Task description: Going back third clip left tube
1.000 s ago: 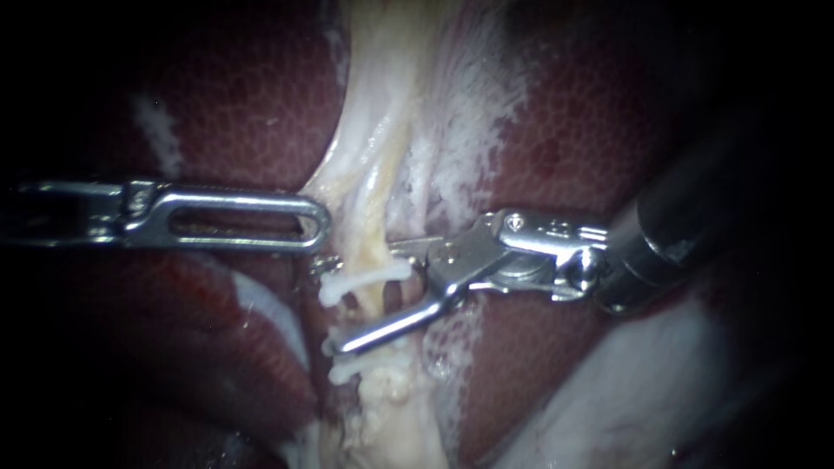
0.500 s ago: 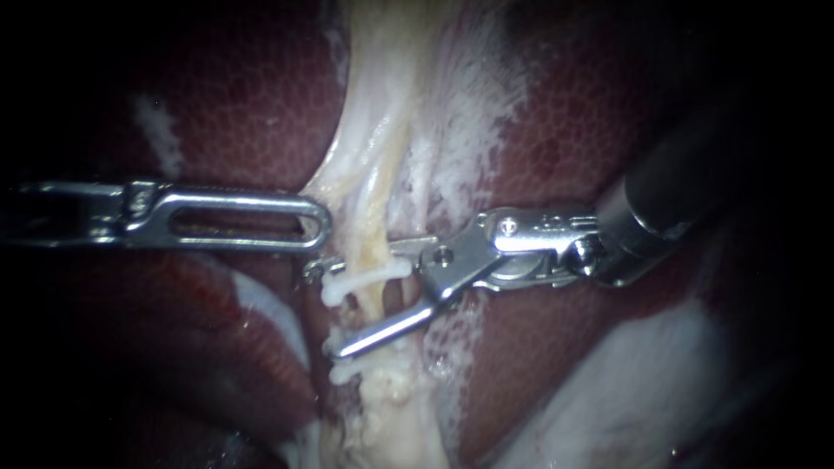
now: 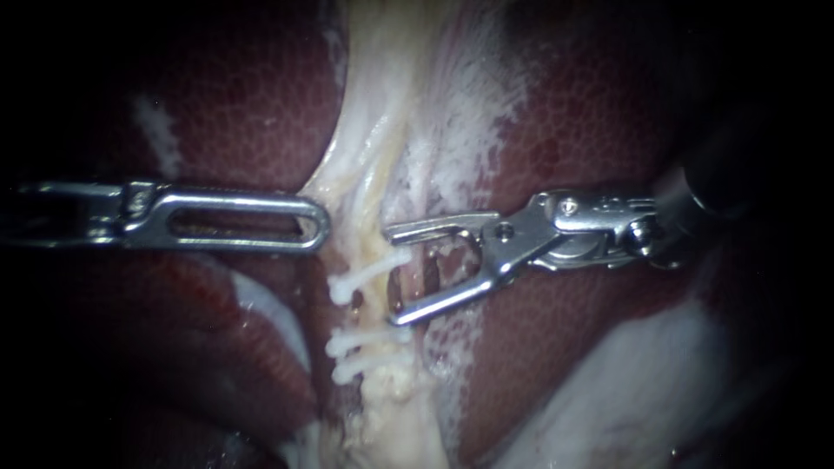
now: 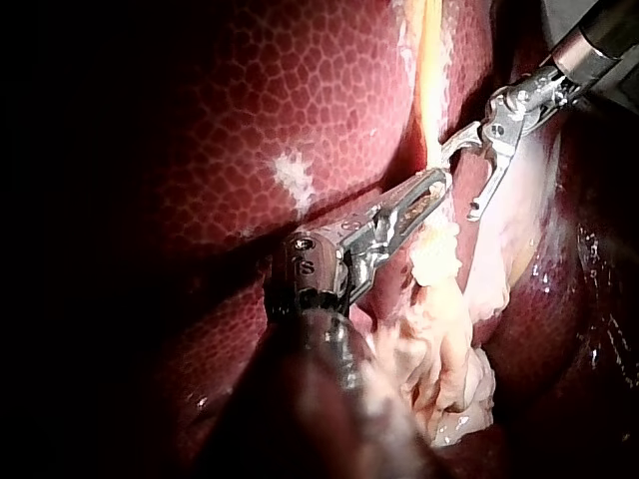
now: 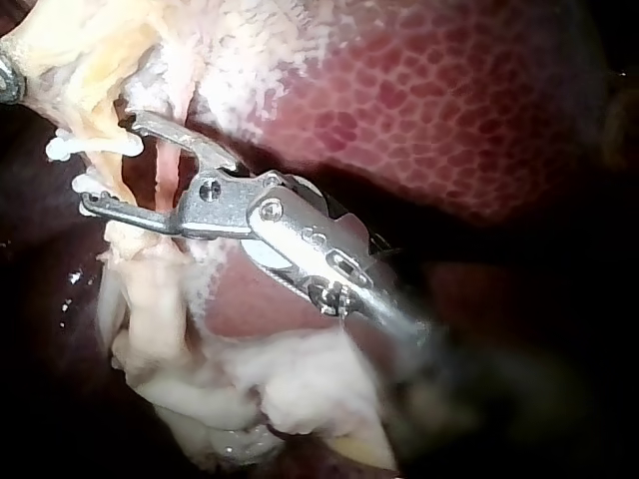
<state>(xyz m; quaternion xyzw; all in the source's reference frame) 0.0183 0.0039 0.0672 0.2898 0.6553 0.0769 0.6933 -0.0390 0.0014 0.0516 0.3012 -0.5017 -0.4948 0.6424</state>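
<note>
My right instrument (image 3: 392, 276) comes in from the right with its jaws wide open and holding nothing. Their tips stand just right of the left tube (image 3: 372, 247), a pale yellowish strand running from far to near between the lobes of dark red liver (image 3: 573, 113). A thin pinkish strand (image 3: 432, 267) lies in the gap between these jaws without being gripped. Three white clips sit across the left tube. The far clip (image 3: 369, 271) is level with my open jaws, and the two near clips (image 3: 365, 343) sit close together beyond the lower jaw tip. My left instrument (image 3: 252, 221) lies level from the left, its jaws closed on the edge of the pale tissue (image 3: 347, 165) beside the tube.
</note>
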